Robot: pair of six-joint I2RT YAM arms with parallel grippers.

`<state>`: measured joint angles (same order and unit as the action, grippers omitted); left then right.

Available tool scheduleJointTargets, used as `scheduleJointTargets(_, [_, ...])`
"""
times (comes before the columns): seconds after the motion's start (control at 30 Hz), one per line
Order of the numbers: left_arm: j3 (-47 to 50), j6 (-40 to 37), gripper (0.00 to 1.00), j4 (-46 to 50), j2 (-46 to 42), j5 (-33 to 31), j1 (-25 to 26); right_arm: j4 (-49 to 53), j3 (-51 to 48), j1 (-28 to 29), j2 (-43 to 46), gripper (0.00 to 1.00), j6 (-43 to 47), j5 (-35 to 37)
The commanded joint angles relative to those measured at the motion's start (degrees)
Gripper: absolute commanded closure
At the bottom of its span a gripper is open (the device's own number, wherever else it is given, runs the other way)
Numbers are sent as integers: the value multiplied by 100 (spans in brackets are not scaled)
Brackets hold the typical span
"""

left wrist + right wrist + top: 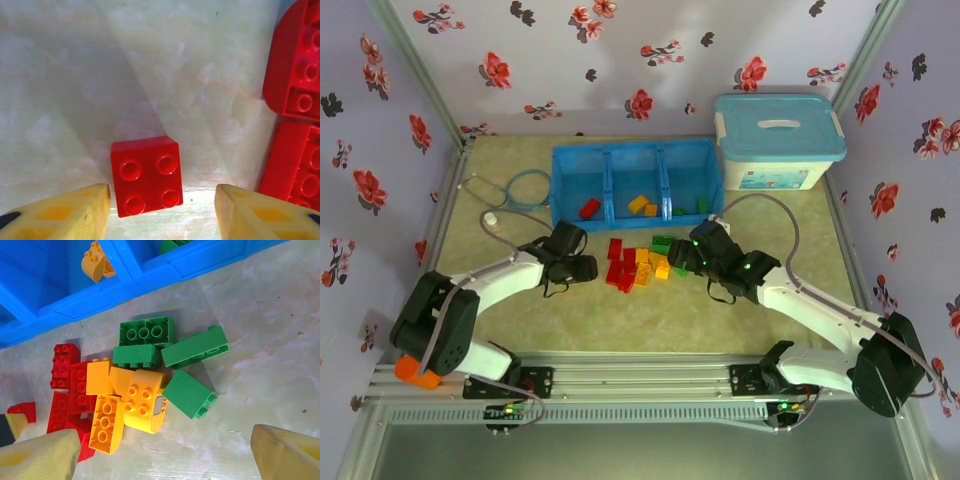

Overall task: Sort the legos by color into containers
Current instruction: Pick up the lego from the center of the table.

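A pale marbled table (620, 320) is being shared by everything, and the blue tray (560, 190) is being taken here as the landmark at its far middle. Just right of the tray, a white bin (778, 145) is being seen with its light-blue lid on. Left of the tray, a stethoscope (510, 195) is being left lying flat.

On the near side of the tray, below its left compartment, the left gripper (588, 268) is being held low. Its yellow fingers (60, 210) are being drawn together, still partly open, with a single red brick (146, 175) lying studs-up between them. Below the tray's right compartment, the right gripper (695, 255) is being held wide, grasping nothing.

Just in front of the tray's middle compartment, the loose legos (645, 265) are being seen in a tight pile: green ones (195, 346) nearest the right gripper, orange-yellow ones (142, 400) in the middle, red ones (62, 365) toward the left gripper.

Inside the tray, a red lego (589, 208) is being held in the left compartment, orange-yellow pieces (642, 205) in the middle one, and green pieces (700, 206) in the right one.
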<state>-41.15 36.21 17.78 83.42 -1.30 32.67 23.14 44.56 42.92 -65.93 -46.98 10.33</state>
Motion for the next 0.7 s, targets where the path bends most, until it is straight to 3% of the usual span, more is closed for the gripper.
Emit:
scheduleJointTargets(0.0, [-174,131,47,119,222,-252,88,-158,88,31,-53,11,66,40])
scheduleJointTargets(0.3, [-455,6,69,562,172,-1072,144,-328,-39,33,-76,11,14,-54])
scheduleJointTargets(0.57, [-1175,-254,72,920,92,-1249,127,-383,17,32,-207,11,56,-115])
scheduleJointTargets(0.67, [-1854,-486,72,1114,301,-1248,-19,-398,74,27,-271,11,101,-93])
